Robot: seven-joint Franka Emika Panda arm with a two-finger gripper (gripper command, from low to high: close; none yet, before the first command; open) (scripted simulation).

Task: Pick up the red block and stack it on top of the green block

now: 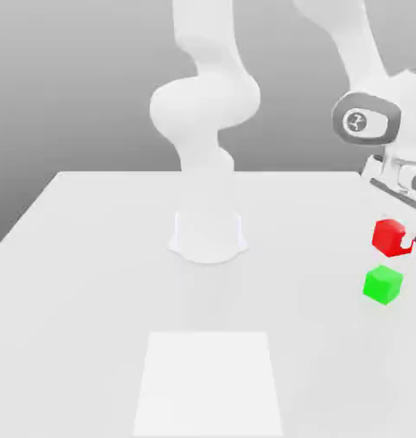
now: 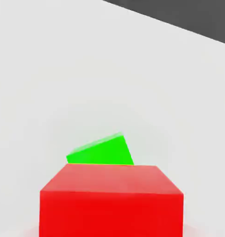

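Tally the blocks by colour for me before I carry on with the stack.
Red block: 1, held up in the gripper
Green block: 1, on the table
Total: 2 blocks

Table: a white table (image 1: 92,282) with a matte top, wide, reaching to the near edge.
Marking: a brighter white rectangle (image 1: 210,381) lies flat on the near middle.
Backdrop: a plain grey wall (image 1: 74,77) behind the far edge.
Light: soft, even, faint shadows.
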